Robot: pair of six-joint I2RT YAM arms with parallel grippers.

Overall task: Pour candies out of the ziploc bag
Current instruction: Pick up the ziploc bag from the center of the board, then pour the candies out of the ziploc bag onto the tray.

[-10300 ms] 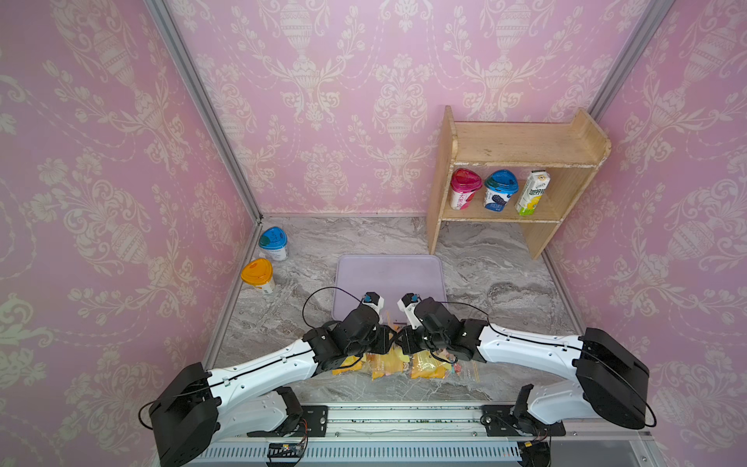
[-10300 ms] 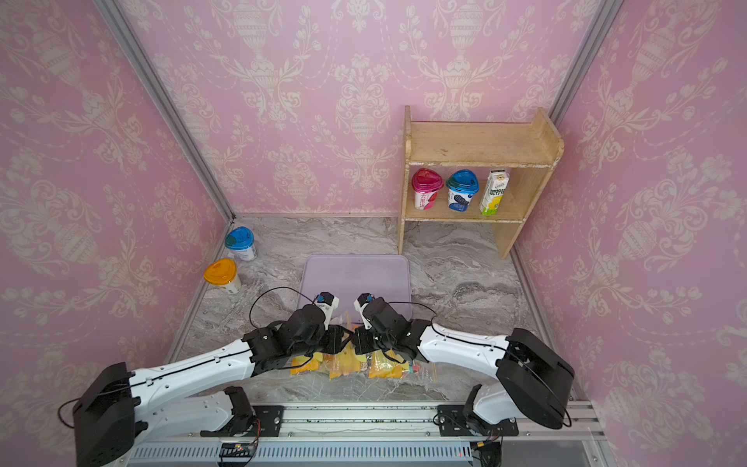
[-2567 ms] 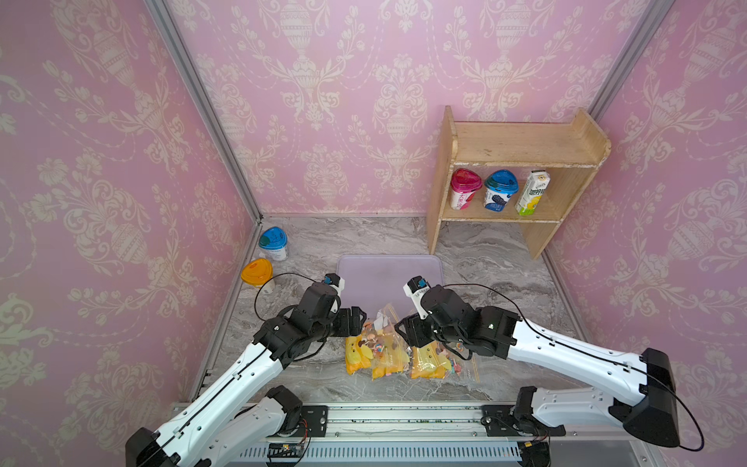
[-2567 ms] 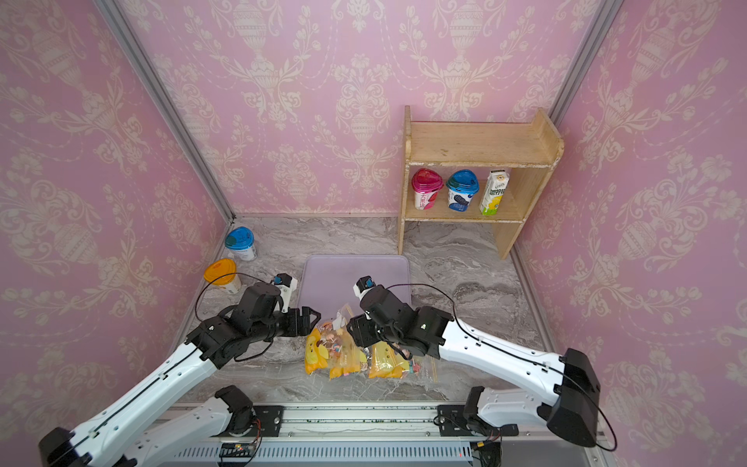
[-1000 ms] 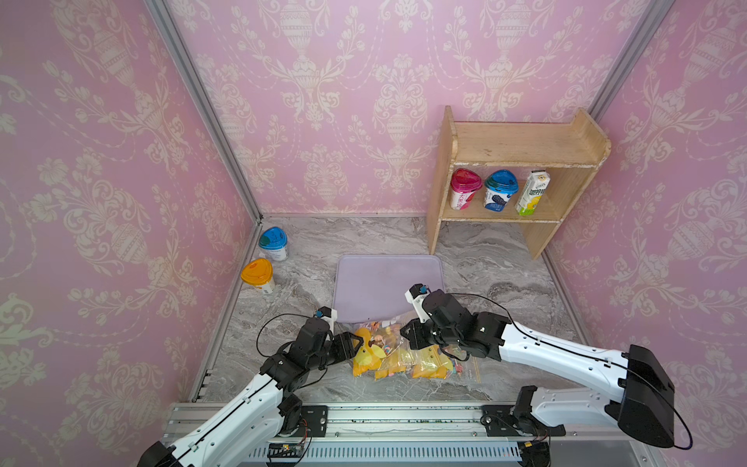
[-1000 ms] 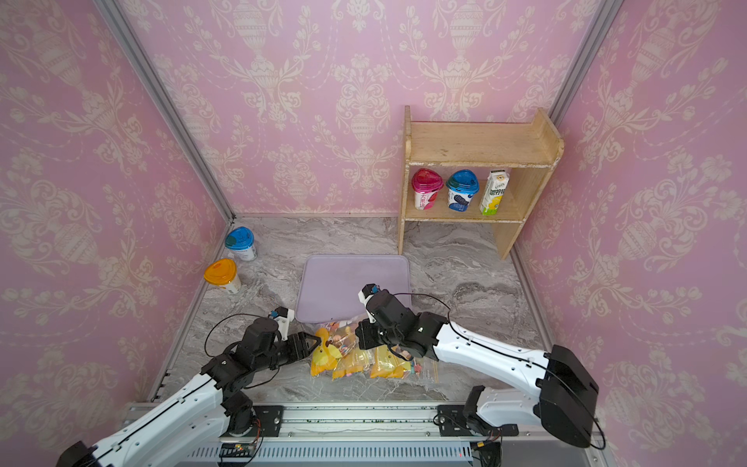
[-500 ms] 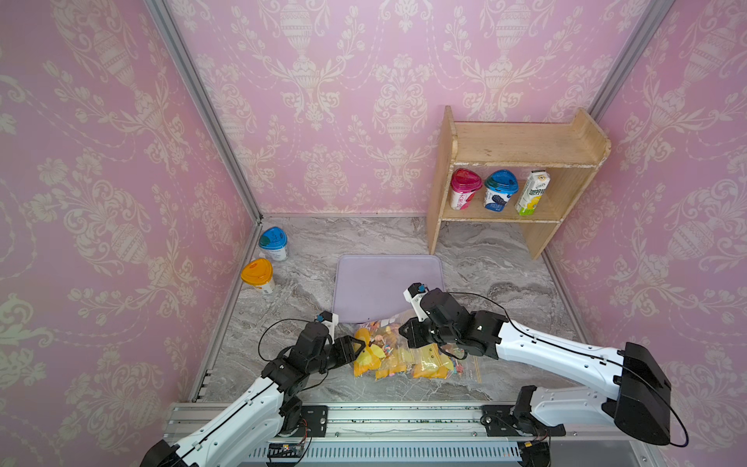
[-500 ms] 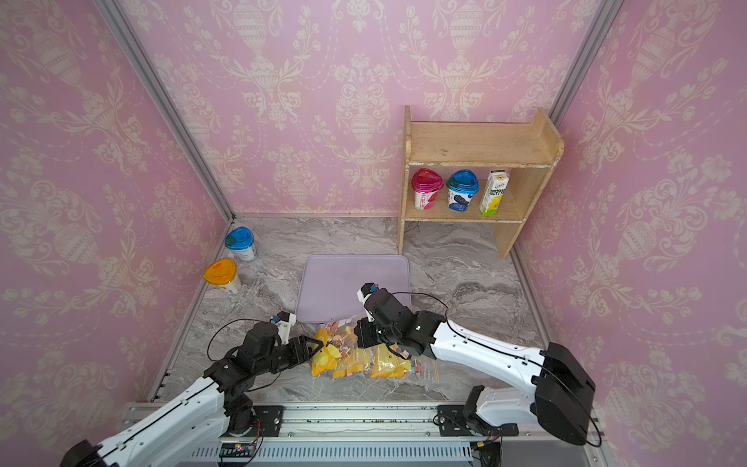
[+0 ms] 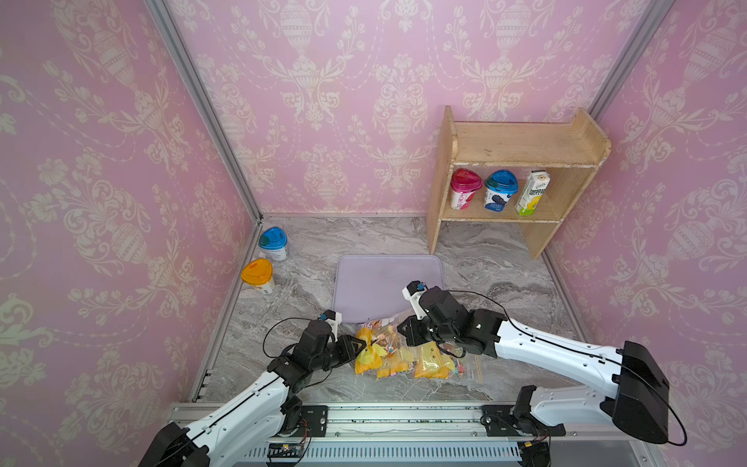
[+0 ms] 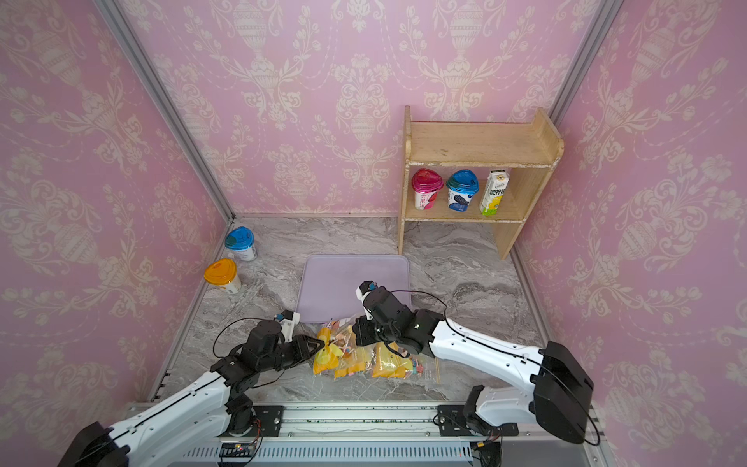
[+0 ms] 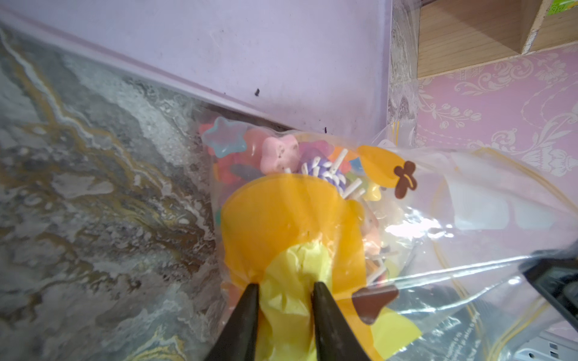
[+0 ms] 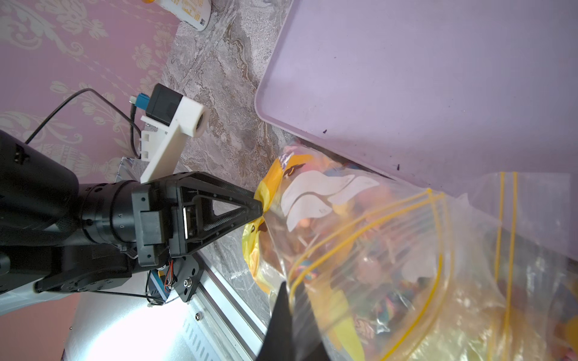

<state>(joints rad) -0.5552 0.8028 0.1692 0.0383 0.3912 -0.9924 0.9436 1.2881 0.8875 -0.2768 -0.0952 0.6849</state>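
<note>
The ziploc bag [image 9: 408,358] [image 10: 364,360], clear with yellow and orange print, lies on the marble table just in front of the lilac tray [image 9: 384,279] [image 10: 351,275]. The candies [image 11: 278,153] are inside it: a blue star, pink flowers and a striped lollipop on a white stick. My left gripper [image 9: 361,345] [image 11: 285,286] is closing on the bag's bunched yellow left end; its tips [image 12: 261,211] have the plastic between them. My right gripper [image 9: 406,331] [image 12: 289,290] is shut on the bag's mouth edge by the yellow zip line.
A wooden shelf [image 9: 521,145] at the back right holds two cups and a carton. A blue-lidded cup [image 9: 273,242] and an orange-lidded cup [image 9: 257,275] stand by the left wall. The metal rail [image 9: 404,416] runs along the table's front edge.
My left gripper's jaws have narrowed onto the bag's left end, bunching the plastic. The right gripper has kept its hold on the bag's mouth and has risen a little.
</note>
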